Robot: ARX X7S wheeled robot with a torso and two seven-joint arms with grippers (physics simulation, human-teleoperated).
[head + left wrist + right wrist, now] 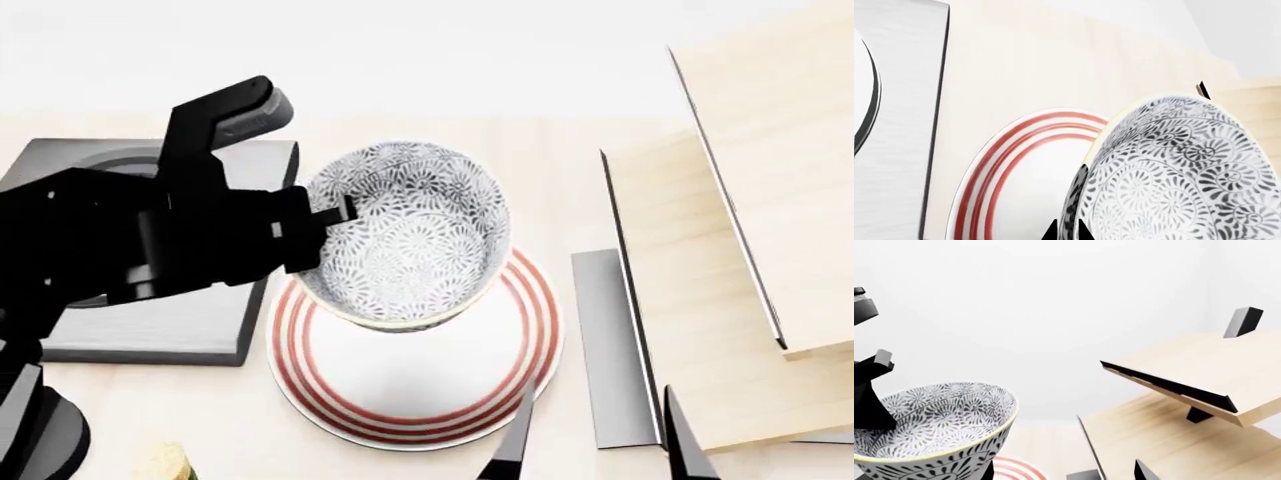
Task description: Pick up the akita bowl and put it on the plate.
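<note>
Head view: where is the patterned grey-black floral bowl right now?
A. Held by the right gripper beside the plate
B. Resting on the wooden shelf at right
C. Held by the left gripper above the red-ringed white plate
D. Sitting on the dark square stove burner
C: the left gripper pinches the rim of the floral bowl, which hangs tilted over the red-ringed white plate.

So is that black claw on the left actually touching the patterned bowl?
Touching. In the head view the left gripper clamps the akita bowl at its rim, and the left wrist view shows the fingertips straddling the bowl's wall.
</note>
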